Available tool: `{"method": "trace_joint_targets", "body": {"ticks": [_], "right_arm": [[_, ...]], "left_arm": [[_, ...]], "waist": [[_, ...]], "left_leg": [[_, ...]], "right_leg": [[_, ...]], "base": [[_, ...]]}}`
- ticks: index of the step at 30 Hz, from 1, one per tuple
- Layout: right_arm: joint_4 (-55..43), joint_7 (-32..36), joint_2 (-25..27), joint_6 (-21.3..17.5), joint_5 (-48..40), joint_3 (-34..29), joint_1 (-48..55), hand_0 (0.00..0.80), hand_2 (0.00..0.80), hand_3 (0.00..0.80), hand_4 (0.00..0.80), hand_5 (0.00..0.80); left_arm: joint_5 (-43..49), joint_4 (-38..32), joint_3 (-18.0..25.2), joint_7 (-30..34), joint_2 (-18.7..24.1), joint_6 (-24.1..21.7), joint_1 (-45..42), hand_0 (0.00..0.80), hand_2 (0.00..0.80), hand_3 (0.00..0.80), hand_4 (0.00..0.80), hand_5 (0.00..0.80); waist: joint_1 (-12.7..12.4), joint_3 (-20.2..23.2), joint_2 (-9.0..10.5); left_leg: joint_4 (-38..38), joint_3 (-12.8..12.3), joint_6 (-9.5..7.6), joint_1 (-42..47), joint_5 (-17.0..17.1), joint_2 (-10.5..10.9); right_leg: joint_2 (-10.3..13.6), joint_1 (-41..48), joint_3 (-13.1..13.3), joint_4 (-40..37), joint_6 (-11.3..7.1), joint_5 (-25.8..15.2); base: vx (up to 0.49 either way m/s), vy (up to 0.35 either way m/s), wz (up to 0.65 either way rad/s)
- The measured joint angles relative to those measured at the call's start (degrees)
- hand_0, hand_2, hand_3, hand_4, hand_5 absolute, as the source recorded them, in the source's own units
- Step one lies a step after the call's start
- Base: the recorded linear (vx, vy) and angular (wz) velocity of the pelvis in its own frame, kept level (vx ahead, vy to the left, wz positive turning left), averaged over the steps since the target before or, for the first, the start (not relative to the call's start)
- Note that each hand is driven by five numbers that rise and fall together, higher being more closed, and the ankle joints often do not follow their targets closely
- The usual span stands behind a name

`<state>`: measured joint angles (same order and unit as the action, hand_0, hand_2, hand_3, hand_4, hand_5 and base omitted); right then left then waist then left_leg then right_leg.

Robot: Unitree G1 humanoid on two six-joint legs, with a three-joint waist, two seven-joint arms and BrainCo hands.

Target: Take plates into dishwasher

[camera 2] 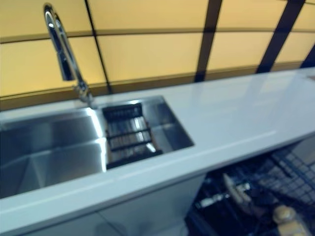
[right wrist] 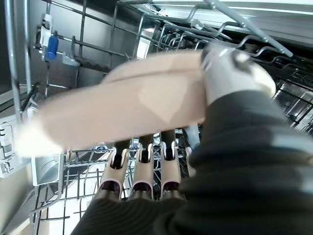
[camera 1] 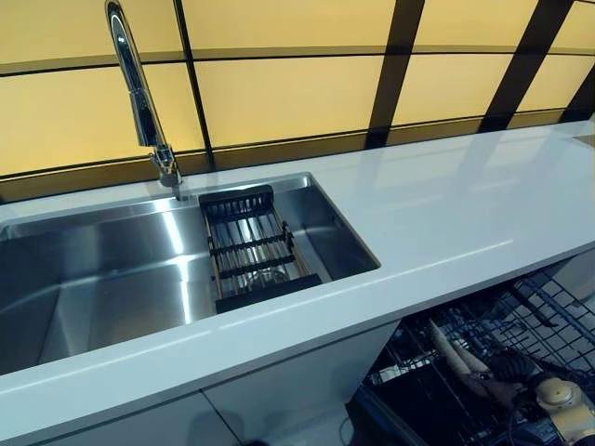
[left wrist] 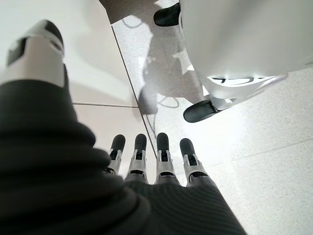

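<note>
My right hand [right wrist: 146, 171] pinches a pale plate [right wrist: 122, 105] between thumb and fingers, right over the dishwasher rack [right wrist: 73, 196]; I judge the plate is already slotted and is about to be let go. My left hand [left wrist: 151, 161] hangs over the floor with fingers straight, holding nothing. The right wrist and left head views show the grip. The head views show much of the rack with my right hand and the plate in it, then the white counter [camera 1: 446, 214], the sink [camera 1: 112, 279] with its drying rack [camera 1: 249, 246] holding no plates, and the faucet [camera 1: 135, 84] beyond.
</note>
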<state>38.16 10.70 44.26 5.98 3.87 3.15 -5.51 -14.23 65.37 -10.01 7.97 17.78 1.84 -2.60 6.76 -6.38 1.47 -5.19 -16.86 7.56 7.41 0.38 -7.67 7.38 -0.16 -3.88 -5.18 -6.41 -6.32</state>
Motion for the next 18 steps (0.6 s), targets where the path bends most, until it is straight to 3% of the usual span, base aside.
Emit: {"method": "trace_joint_targets", "body": {"ticks": [9, 18], "right_arm": [[-2.1, 0.0, 0.7, 1.2, -0.8, -0.2, 0.0, 0.000, 0.000, 0.000, 0.000, 0.000], [-4.5, 0.3, 6.3, 2.6, -2.9, -2.3, 0.0, 0.000, 0.000, 0.000, 0.000, 0.000]], "left_arm": [[0.0, -0.1, 0.0, 0.0, -0.1, 0.0, 0.1, 0.000, 0.000, 0.000, 0.000, 0.000], [0.0, -0.2, 0.0, -0.1, -0.1, 0.1, 0.5, 0.000, 0.000, 0.000, 0.000, 0.000]], "waist": [[0.2, 0.0, 0.08], [0.6, 0.1, 1.77]], "left_leg": [[0.0, 0.0, 0.01, 0.0, 0.0, 0.0], [0.0, -0.1, 0.02, 0.1, 0.0, 0.0]], "right_leg": [[0.0, 0.0, 0.1, 0.0, 0.00, 0.0], [-0.1, 0.1, 0.2, 0.0, 0.03, 0.0]], "base": [[0.000, 0.000, 0.00], [0.000, 0.000, 0.00]]}}
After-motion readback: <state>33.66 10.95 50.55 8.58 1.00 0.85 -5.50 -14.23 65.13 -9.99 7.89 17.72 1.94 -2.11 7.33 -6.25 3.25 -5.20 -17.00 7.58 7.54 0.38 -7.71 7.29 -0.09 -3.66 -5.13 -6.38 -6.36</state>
